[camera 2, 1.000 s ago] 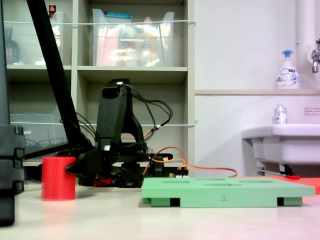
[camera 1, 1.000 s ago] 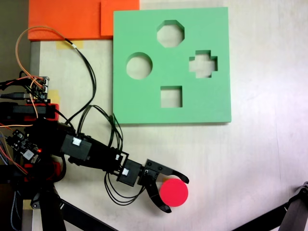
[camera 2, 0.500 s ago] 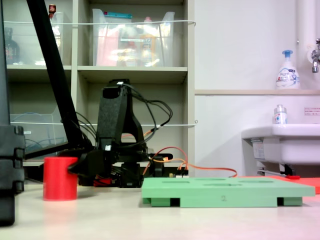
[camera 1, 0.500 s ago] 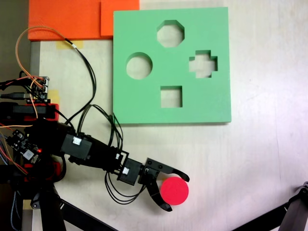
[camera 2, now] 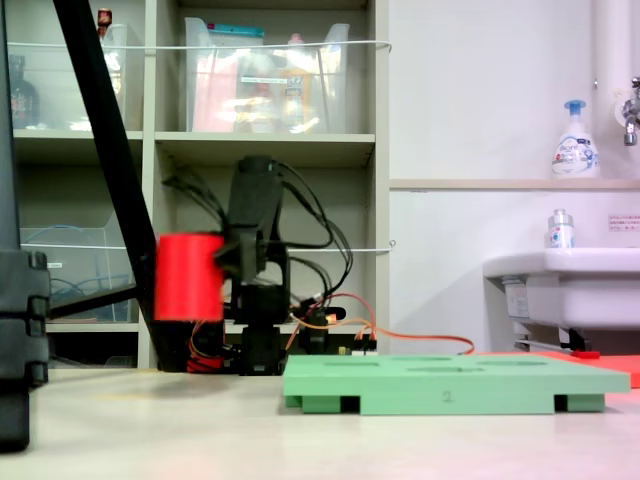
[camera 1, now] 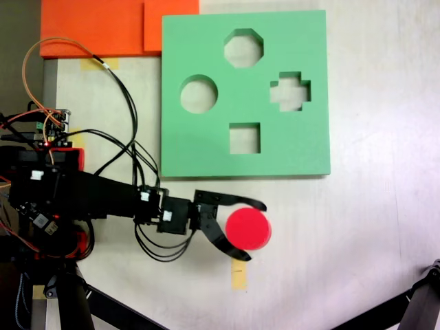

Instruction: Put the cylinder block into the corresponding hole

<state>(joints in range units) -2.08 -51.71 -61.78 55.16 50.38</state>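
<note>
The red cylinder block (camera 1: 248, 228) (camera 2: 188, 277) hangs well above the table, held between the black fingers of my gripper (camera 1: 250, 231), which is shut on it. In a fixed view the arm reaches in from the left, and the block sits below the green foam board (camera 1: 206, 151). The circular hole (camera 1: 199, 94) lies in the board's left part, far above the block in that view. The low side view shows the board (camera 2: 450, 380) flat on the table to the right of the lifted block.
The board also has an octagonal cutout (camera 1: 243, 48), a cross cutout (camera 1: 290, 91) and a square cutout (camera 1: 245, 138). Orange foam sheets (camera 1: 103, 27) lie at the top left. A yellow tape mark (camera 1: 238, 274) is on the table under the block. Cables (camera 1: 130, 148) loop near the arm.
The gripper has lifted the red cylinder off the table and carried it up toward the board's lower edge. A tape mark where the block stood has come into view.
</note>
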